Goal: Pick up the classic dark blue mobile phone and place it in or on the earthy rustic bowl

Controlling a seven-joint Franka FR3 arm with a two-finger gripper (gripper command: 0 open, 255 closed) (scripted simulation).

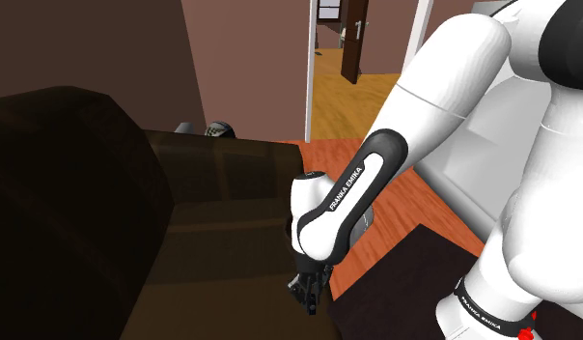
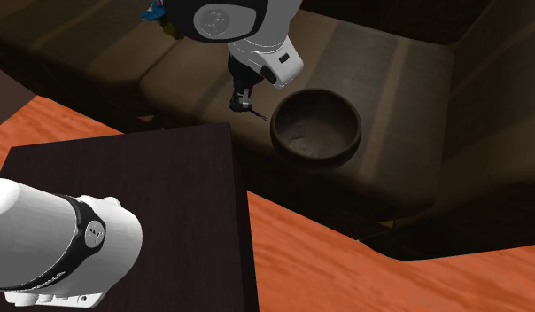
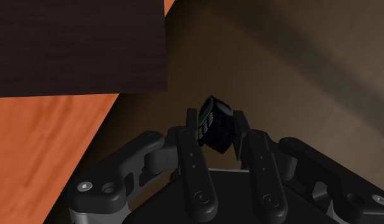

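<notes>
While my gripper [image 3: 215, 129] pinches the dark phone [image 3: 213, 121], tilted between its fingers just beside the dark brown bowl [image 2: 314, 157] on the couch cushion [image 2: 190, 78], I should travel slowly above the rim, then lower before releasing.

Brown sofa [image 2: 407, 89] with flat seat cushions [image 2: 186, 80] and a bulky dark backrest [image 1: 58, 193] on the shoulder view's left. Orange wooden floor [image 2: 345, 257] runs along the sofa's front edge. Far behind: brown wall [image 1: 251, 58], white door frame [image 1: 308, 68], open dark door [image 1: 352, 43], yellower floor [image 1: 352, 97] past the doorway, and a small round grey object [image 1: 218, 128] beyond the sofa.
</notes>
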